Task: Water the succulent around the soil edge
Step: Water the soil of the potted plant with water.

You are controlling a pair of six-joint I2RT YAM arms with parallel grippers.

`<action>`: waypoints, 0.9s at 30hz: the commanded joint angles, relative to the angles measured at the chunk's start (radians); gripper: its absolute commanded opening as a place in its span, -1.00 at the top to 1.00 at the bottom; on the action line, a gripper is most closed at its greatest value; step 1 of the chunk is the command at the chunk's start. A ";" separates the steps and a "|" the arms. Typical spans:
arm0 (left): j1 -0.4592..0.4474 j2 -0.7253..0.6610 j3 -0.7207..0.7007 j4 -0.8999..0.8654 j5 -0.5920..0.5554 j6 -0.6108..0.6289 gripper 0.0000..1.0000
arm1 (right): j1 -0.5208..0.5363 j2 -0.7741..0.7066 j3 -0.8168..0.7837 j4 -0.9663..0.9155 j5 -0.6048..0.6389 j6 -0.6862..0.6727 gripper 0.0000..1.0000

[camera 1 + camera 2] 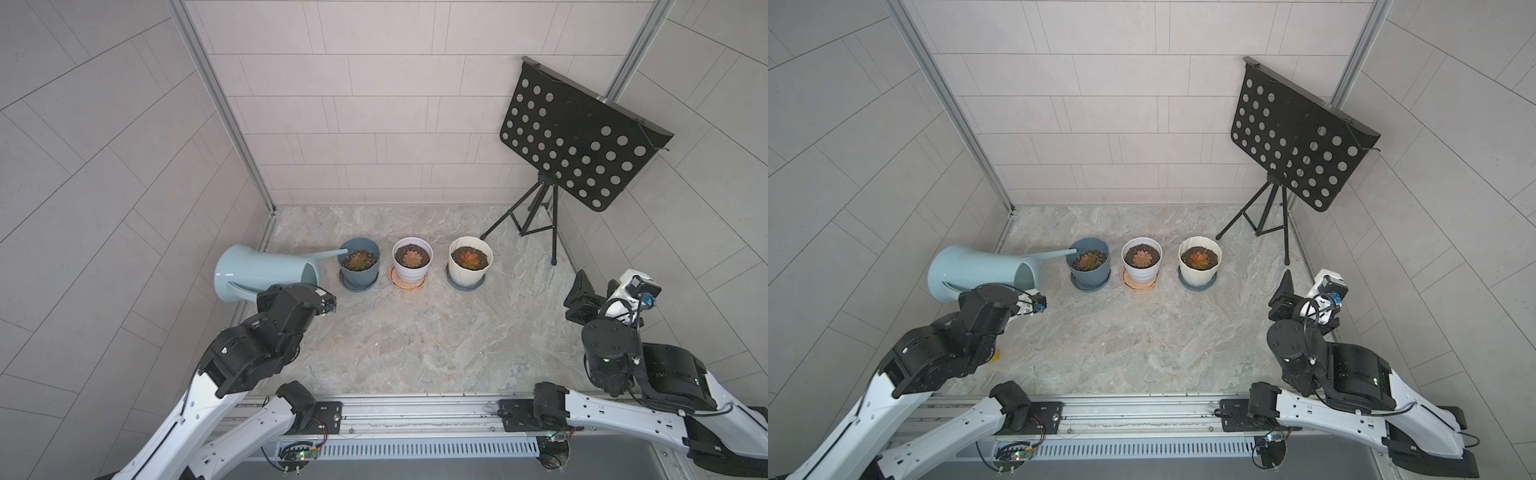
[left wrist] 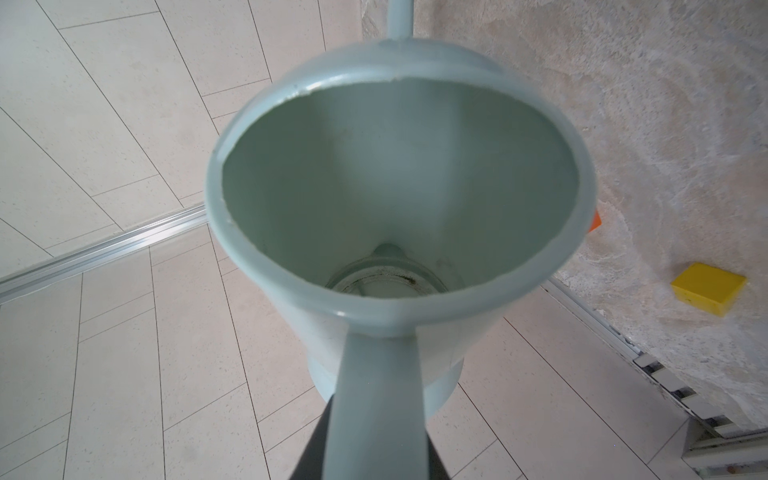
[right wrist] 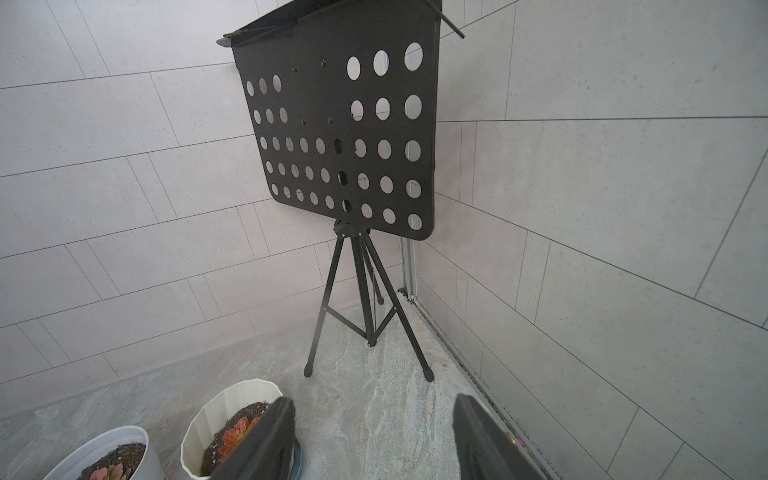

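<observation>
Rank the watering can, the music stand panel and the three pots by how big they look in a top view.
1. the music stand panel, though raised nearer the camera
2. the watering can
3. the blue-grey pot, white pot and cream ribbed pot look about alike; left unranked

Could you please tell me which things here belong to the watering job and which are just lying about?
Job: watering can, held by its handle in the left gripper; blue-grey pot and its succulent, below the spout tip.
Lying about: white pot; cream pot; music stand; yellow block.
</observation>
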 commanded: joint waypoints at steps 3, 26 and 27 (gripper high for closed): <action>-0.013 -0.036 0.002 -0.035 -0.062 -0.033 1.00 | -0.007 0.007 -0.006 -0.006 0.017 -0.014 -0.28; -0.076 -0.106 0.012 -0.150 -0.047 -0.077 1.00 | -0.013 0.032 -0.003 -0.002 0.010 -0.007 -0.27; -0.078 -0.107 0.013 -0.154 -0.045 -0.077 1.00 | -0.012 0.033 -0.002 -0.003 0.009 -0.007 -0.28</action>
